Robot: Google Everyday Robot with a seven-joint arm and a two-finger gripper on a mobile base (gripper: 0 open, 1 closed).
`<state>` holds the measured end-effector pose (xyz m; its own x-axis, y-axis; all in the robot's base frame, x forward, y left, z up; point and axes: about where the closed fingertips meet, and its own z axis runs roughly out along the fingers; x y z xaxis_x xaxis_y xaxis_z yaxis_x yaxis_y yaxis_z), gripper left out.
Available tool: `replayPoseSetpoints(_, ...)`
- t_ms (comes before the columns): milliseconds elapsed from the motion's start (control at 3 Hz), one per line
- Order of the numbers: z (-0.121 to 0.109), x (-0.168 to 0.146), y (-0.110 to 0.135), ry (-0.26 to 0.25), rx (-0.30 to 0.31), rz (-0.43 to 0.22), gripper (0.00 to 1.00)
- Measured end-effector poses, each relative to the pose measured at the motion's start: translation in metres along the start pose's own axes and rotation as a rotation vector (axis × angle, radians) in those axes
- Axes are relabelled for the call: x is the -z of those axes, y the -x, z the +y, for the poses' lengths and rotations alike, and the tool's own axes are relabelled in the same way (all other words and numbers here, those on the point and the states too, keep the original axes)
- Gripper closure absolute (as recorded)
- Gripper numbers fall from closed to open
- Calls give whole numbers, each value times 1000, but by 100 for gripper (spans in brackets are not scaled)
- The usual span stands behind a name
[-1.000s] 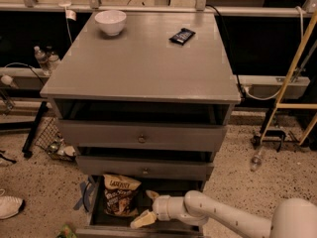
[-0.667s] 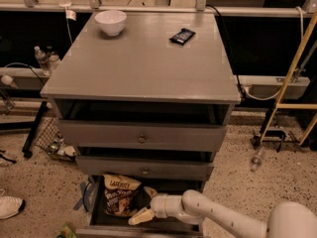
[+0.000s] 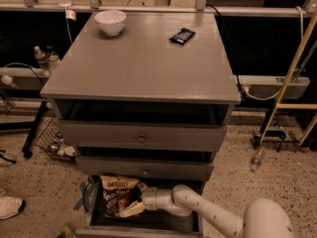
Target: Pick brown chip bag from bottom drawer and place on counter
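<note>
The brown chip bag [image 3: 117, 193] stands in the open bottom drawer [image 3: 143, 222], at its left side, tan top band up and dark lower part below. My white arm reaches in from the lower right. The gripper [image 3: 130, 208] is low in the drawer, its pale fingers [image 3: 131, 210] against the bag's lower right side. The counter [image 3: 143, 58] is the grey top of the cabinet, above the two knobbed drawers.
A white bowl [image 3: 110, 22] sits at the counter's back left and a small black wrapped bar [image 3: 182, 35] at its back right. The top drawer [image 3: 141, 137] and middle drawer [image 3: 144, 168] stand slightly open. A wire basket [image 3: 54, 143] and a shoe [image 3: 10, 207] lie on the floor left, and bottles stand on the ledge at the left.
The gripper has moved left inside the bottom drawer, closer to the chip bag's lower right side. The bag has shifted slightly; the counter items have not moved.
</note>
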<state>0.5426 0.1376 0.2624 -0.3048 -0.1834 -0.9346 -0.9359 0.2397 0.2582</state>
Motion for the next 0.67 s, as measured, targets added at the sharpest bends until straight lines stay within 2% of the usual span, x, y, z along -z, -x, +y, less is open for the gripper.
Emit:
replayPoseSetpoints(333, -9, -31, 0, 67, 10, -38, 3)
replayPoseSetpoints(667, -11, -44, 1, 105, 14, -60, 26)
